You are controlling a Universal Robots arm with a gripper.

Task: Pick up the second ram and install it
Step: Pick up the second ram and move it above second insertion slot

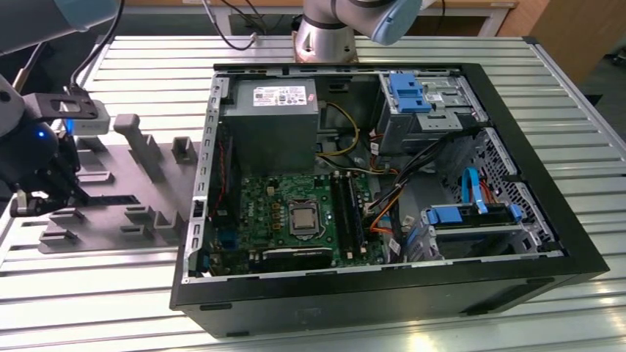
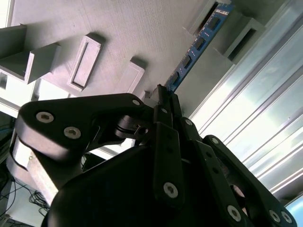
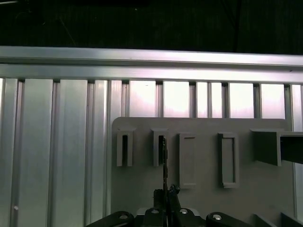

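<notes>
at the exterior view's far left, above the grey holder tray [image 1: 127,192], the gripper [image 1: 37,199] is clamped on the second ram [image 2: 198,45] (far end clear of the tray slots), its length running straight out from the jaws; the memory slots [image 1: 344,213] lie well toward the exterior view's right, mid-frame.

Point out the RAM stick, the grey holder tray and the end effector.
RAM stick [image 2: 199,44]: second wrist view, a dark chip mid-board.
Grey holder tray [image 3: 137,189]: first wrist view, bare flat surface.
End effector [image 2: 162,92]: second wrist view, between its fingertips, closed on the stick.
</notes>
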